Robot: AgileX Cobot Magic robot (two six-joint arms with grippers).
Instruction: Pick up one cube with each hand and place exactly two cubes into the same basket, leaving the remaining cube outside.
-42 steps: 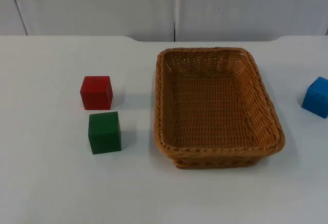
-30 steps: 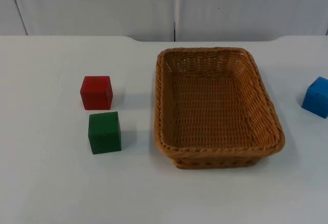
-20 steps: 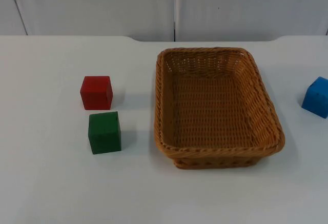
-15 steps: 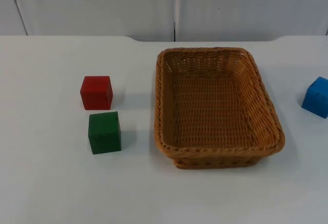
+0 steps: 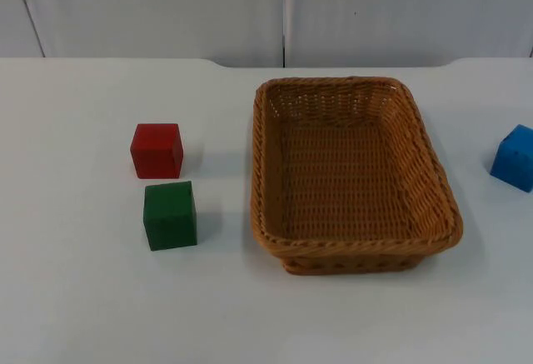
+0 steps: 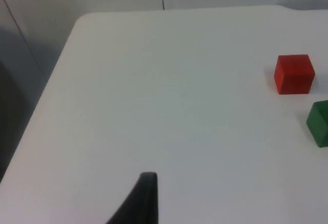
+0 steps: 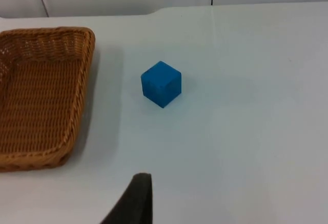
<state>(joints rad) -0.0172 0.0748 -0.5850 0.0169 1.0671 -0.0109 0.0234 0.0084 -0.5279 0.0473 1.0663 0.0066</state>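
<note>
A red cube stands on the white table to the left of the brown wicker basket. A green cube sits just in front of the red one. A blue cube rests to the right of the basket, by the picture's right edge. The basket holds nothing. My left gripper waits high over the table, far from the red cube and the green cube. My right gripper waits too, with the blue cube ahead of it and apart, beside the basket.
The grey partition wall closes the table at the back. The table's side edge runs close to the left gripper. Bare white table lies between the cubes and the basket on both sides.
</note>
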